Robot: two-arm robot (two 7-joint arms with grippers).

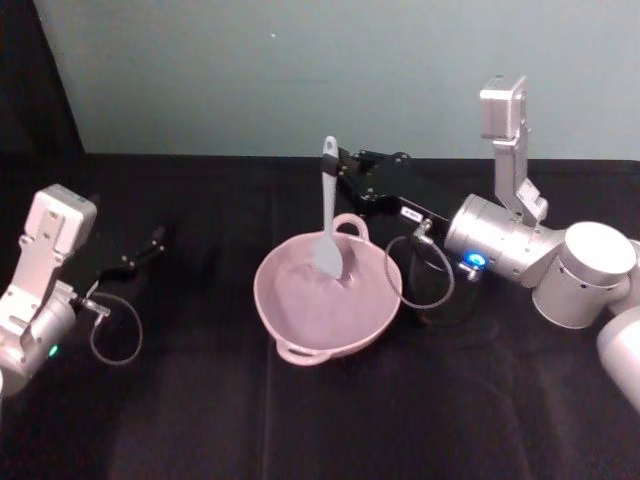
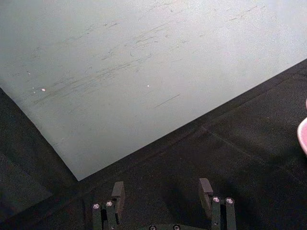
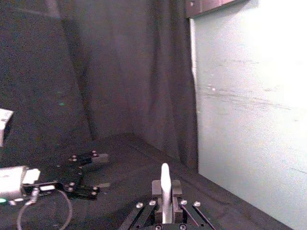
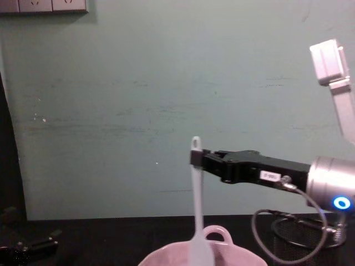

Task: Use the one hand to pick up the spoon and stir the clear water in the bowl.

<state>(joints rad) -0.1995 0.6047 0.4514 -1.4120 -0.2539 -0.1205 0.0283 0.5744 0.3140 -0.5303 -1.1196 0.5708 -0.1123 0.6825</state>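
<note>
The white spoon [image 1: 328, 212] stands nearly upright, its flat head down inside the pink bowl [image 1: 330, 336] at the table's centre. My right gripper [image 1: 341, 172] reaches in from the right and is shut on the spoon's upper handle, just below the hole. The chest view shows the spoon [image 4: 196, 199] hanging from the right gripper [image 4: 197, 158] into the bowl [image 4: 158, 257]. In the right wrist view the handle tip [image 3: 164, 182] sticks up between the closed jaws. The water is hard to make out against the pink. My left gripper [image 1: 155, 240] rests open at the far left, fingers [image 2: 118, 190] apart.
A black wire-mesh cup [image 4: 304, 228] stands to the right of the bowl, under my right arm. Black cloth covers the table, and a pale green wall stands behind it. The bowl's edge [image 2: 302, 136] shows far off in the left wrist view.
</note>
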